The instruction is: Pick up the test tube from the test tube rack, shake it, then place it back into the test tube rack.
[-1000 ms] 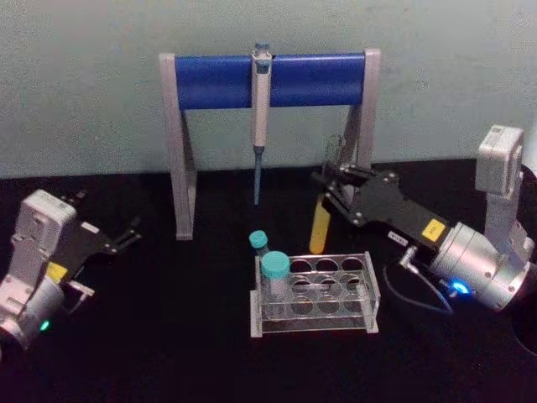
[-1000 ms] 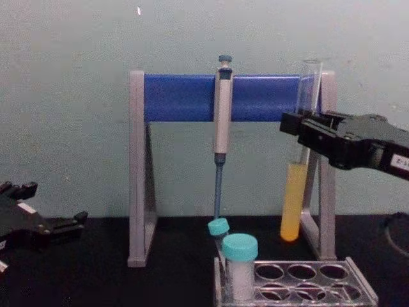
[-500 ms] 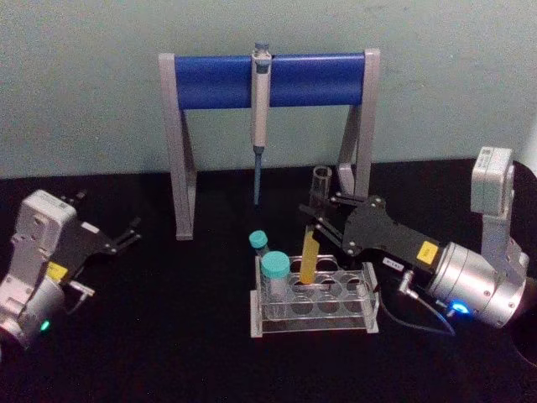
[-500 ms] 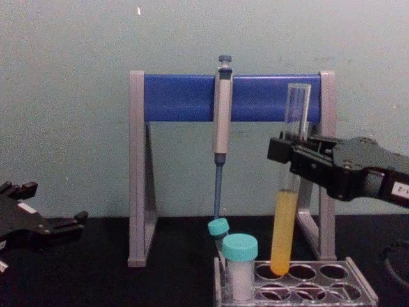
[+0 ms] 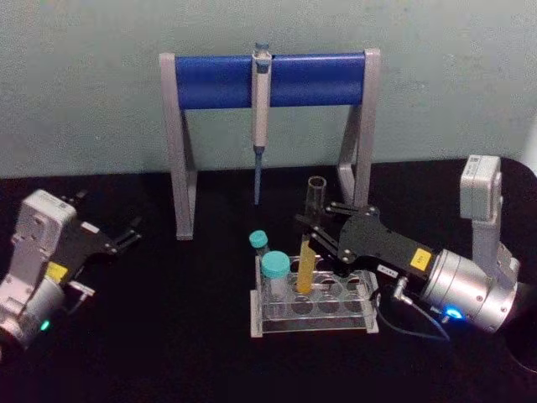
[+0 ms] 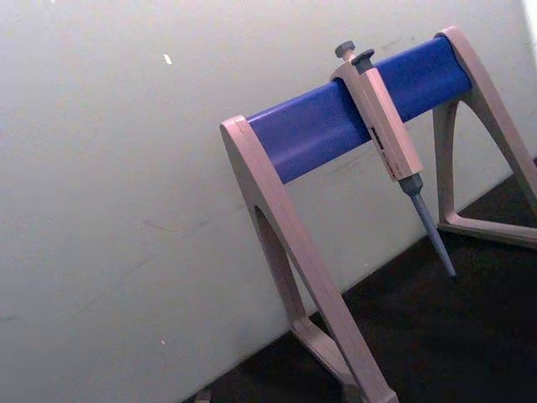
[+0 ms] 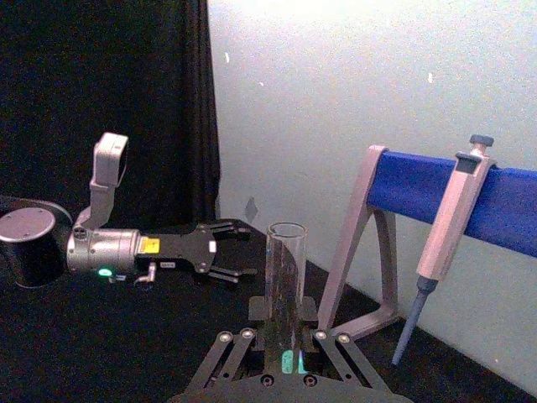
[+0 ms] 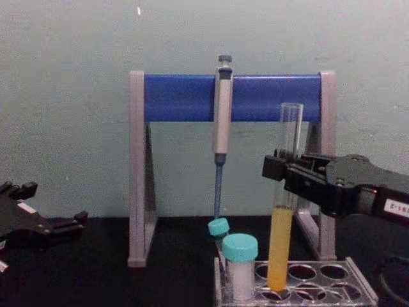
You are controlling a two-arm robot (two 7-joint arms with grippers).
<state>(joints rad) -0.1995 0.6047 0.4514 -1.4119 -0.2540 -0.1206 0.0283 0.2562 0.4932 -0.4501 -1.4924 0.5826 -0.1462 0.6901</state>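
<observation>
The test tube (image 5: 306,267) stands nearly upright in the head view, with its mouth leaning a little toward the robot's right. Its yellow end is already inside a hole of the test tube rack (image 5: 315,324), just right of the larger teal-capped vial (image 5: 274,265). The right gripper (image 5: 315,234) reaches in from the right and is clamped across the glass above the liquid. The left gripper (image 5: 126,235) sits parked well off to the left with its fingers spread, so the right arm is the one at work.

The left wrist view looks at the pipette stand (image 6: 352,117) and its hanging pipette (image 6: 390,138), not at the rack.

In the right wrist view the test tube (image 7: 285,277) rises straight out from between the right gripper (image 7: 285,357)'s closed fingers, its long axis crosswise to them. The left gripper (image 7: 225,252) shows farther off.

In the chest view the test tube (image 8: 279,249) leans slightly to the right, its bottom below the rim of the test tube rack (image 8: 358,291). The right gripper (image 8: 281,171) grips it around mid-height. I judge that what remains is a straight drop along the tube's own axis, then letting go.

A second ago the tube hung high beside the stand's right leg, behind the rack. Half a second ago its tip was only at the hole's mouth. Now it is lower and inside the hole, and the left arm has not stirred.
</observation>
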